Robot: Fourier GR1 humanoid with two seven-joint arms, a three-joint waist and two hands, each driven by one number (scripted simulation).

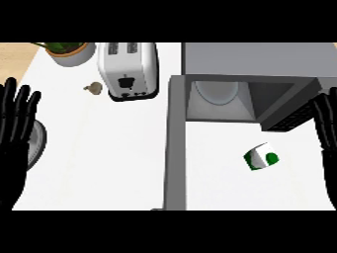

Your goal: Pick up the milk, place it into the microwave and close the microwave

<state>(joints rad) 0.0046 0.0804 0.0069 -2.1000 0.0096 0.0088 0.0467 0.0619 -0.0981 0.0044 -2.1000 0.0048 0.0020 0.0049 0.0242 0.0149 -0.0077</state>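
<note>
white desk spread out to the right of the left robot hand. silver toaster with two slots on top, standing on the desk up and to the right of that robot hand's fingertips, well apart from them; lever and small knobs on its near end. small brownish lump just beside the toaster's left side, on the side toward the robot hand. light brown pot with green leaves farther up, cut by the top edge. dark grey round rim just right of the robot hand's palm, partly hidden behind it; kind unclear. pale wood strip above the fingertips.
</note>
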